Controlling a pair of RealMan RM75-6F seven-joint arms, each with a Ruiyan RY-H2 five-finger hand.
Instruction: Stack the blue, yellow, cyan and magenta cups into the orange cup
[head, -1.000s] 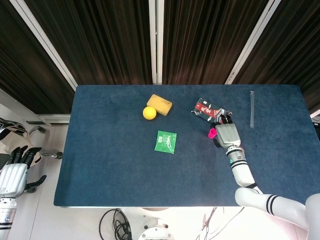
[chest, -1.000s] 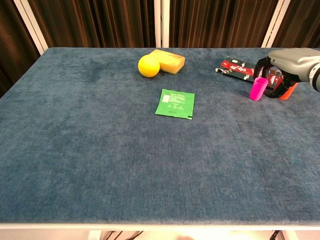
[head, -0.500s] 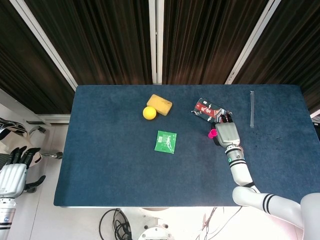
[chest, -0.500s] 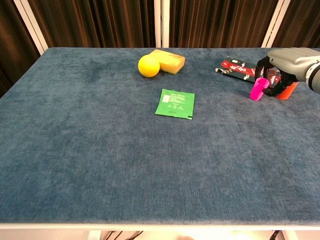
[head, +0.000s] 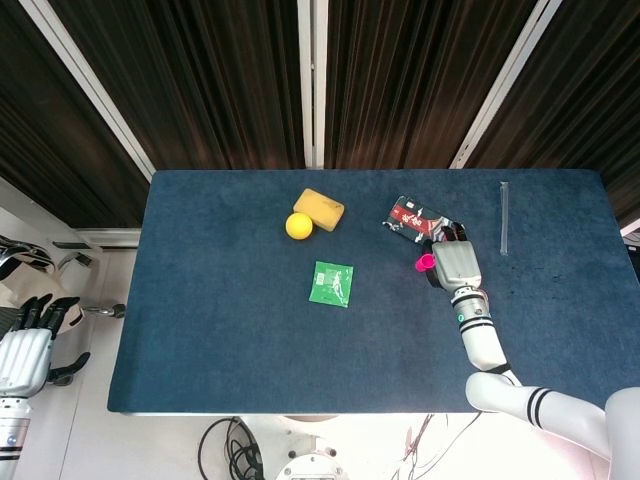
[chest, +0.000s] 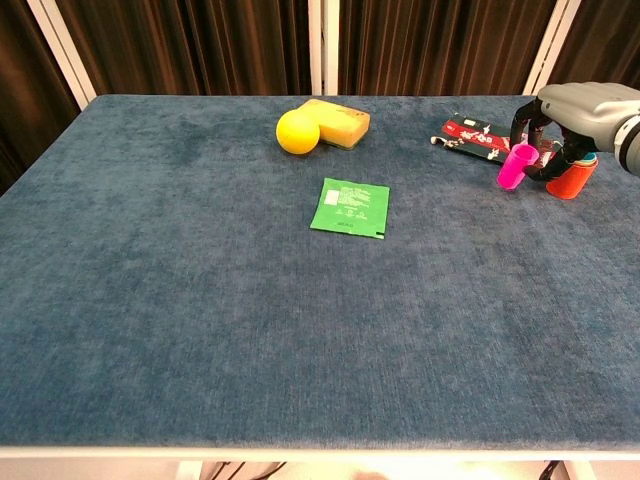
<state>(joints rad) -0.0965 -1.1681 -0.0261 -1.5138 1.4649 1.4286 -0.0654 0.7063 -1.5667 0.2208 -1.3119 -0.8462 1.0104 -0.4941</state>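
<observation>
Gripping the magenta cup (chest: 516, 166), the right hand (chest: 580, 108) is holding it tilted and lifted at its nine o'clock, just beside the orange cup (chest: 572, 180) standing under the fingers. Hanging off the table's (head: 220, 330) eight o'clock corner, the left hand (head: 28, 345) is showing fingers together, holding nothing.

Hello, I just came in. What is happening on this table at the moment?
The robot's right hand holds a magenta cup, tilted and lifted off the blue table, right beside an orange cup at the far right. At least one other cup already sits inside the orange one. The left hand hangs open off the table's left side. A yellow ball, a sponge, a green packet and a red packet lie untouched.
</observation>
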